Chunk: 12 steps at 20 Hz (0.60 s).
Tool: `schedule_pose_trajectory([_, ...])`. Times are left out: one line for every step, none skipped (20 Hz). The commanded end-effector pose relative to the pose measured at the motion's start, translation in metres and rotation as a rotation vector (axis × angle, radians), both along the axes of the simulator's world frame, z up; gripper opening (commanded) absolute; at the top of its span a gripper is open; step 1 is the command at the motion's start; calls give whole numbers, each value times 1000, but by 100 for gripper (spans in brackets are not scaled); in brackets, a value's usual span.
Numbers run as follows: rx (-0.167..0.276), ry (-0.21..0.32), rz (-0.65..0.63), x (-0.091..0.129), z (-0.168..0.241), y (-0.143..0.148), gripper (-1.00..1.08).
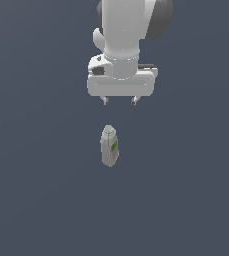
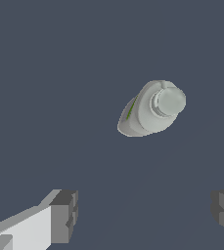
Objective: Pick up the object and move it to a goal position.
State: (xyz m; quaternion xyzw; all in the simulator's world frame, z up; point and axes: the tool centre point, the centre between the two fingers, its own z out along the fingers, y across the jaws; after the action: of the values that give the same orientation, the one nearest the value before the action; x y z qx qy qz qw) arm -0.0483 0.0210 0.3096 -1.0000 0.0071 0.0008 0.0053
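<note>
The arm's upper links ran off the top edge of the exterior view, so only the wrist and the end effector (image 1: 120, 101) showed there. Its two fingertips were tiny and hard to resolve in that view, just two short stubs below the white palm block. In the wrist view each finger was cut by the frame edge: one finger (image 2: 64, 215) showed its grey pad and white body, the other only a slice of grey pad. No goal marker could be made out in either view.

The end effector was open, its jaws spread wide with bare counter (image 1: 36, 200) between them, holding nothing. The bottle (image 1: 109, 146) stood upright on the counter, apart from the fingers and untouched. In the exterior view it lay at about 6 o'clock from the end effector, slightly toward the exterior view's left of the midline between the tips, with a clear gap of counter between. It was narrower than the spread of the jaws.

The exterior view showed the bottle from the side: pale grey body, rounded cap and a green label patch on the side facing the exterior view's right. The wrist view looked down on it, showing the round cap top and the sloped shoulder, with the green label reduced to a thin sliver along one edge of the bottle (image 2: 152, 108).
</note>
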Motion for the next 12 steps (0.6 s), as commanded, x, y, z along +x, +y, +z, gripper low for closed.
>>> schedule_pose_trajectory([0, 1, -52, 8, -3, -5, 100])
schedule_pose_trajectory([0, 1, -77, 12, -4, -7, 100])
schedule_pose_trajectory([0, 1, -103, 16, -6, -10, 100])
schedule_pose_trajectory([-1, 1, -130, 20, -8, -12, 100])
schedule_pose_trajectory([-1, 1, -160, 25, -10, -15, 100])
schedule_pose_trajectory([-2, 1, -188, 29, -11, -18, 100])
schedule_pose_trajectory([-2, 1, -215, 33, -13, -21, 100])
schedule_pose_trajectory([-3, 1, -241, 37, -15, -23, 100])
schedule_pose_trajectory([-4, 1, -264, 41, -17, -25, 100])
schedule_pose_trajectory([-5, 1, -286, 44, -18, -28, 100])
schedule_pose_trajectory([-5, 1, -307, 47, -20, -30, 100])
schedule_pose_trajectory([-6, 1, -325, 50, -21, -32, 100])
